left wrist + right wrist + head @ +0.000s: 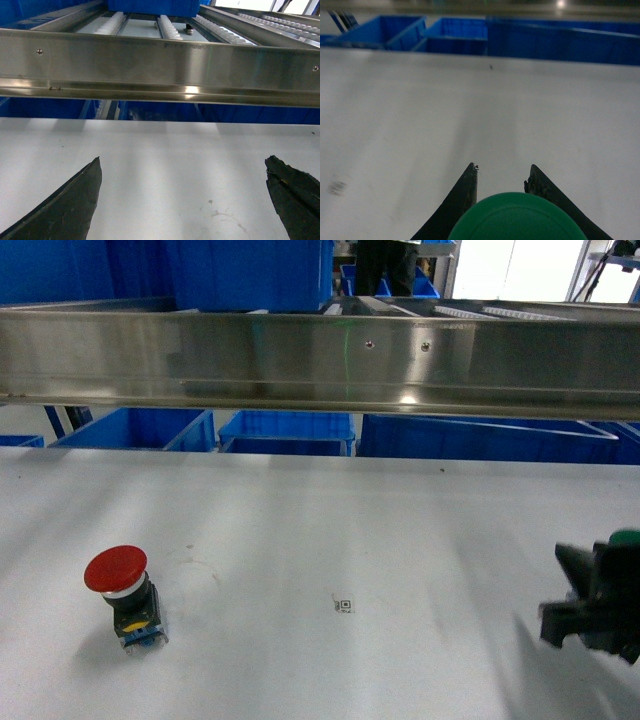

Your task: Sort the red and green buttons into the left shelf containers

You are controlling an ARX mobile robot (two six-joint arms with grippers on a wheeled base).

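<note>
Green button [517, 217] sits clamped in the right end effector [502, 177] just above the tabletop [350, 530]; the left end effector [185, 200] hangs spread wide. Red button [120, 585] stands on the tabletop's left. Beyond the far edge, blue crates [285, 430] line up under a steel rail [320, 360], their insides seemingly hidden.

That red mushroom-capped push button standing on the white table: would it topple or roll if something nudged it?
The red mushroom-capped push button probably tips easily: its wide cap overhangs a narrower black block body. Once down, the round cap might let it roll in a curve, though the squarish body should stop it. It looks like rigid plastic, so likely stiff and light.
</note>
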